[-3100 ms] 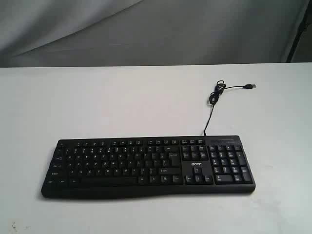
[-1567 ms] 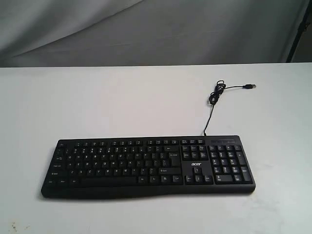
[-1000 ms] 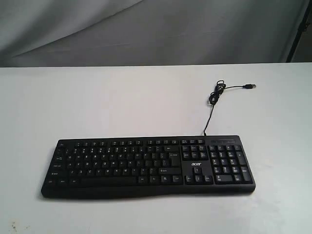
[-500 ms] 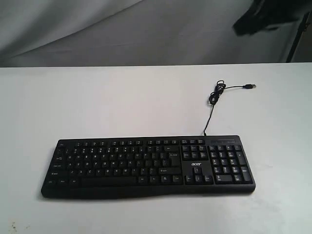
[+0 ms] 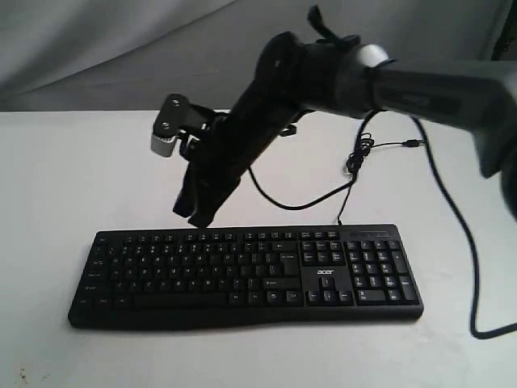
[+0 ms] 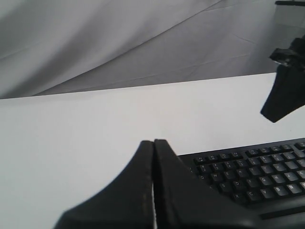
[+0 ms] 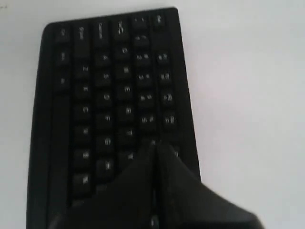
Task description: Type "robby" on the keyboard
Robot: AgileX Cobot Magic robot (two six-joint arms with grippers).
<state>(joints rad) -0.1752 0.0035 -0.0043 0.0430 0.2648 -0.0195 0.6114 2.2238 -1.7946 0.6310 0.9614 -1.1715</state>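
Observation:
The black keyboard (image 5: 242,275) lies across the front of the white table (image 5: 81,178), its acer logo and number pad on the right. My right gripper (image 5: 194,217) has reached across the middle and hangs shut just above the keyboard's back edge, left of centre. In the right wrist view the shut right gripper (image 7: 155,145) points down over the keyboard (image 7: 105,95) near its upper key rows. My left gripper (image 6: 153,142) is shut and empty, off the left end of the keyboard (image 6: 248,176); the exterior view does not show it. The right gripper (image 6: 281,102) shows beyond it.
The keyboard's thin USB cable (image 5: 359,153) loops on the table behind the number pad, plug end (image 5: 414,143) lying to the right. A black cable from the right arm (image 5: 452,210) hangs over the table's right side. Grey cloth (image 5: 121,48) backs the table.
The right arm came in from the top right and swung down and left across the table, ending over the keyboard's back edge. The keyboard and its cable have not moved.

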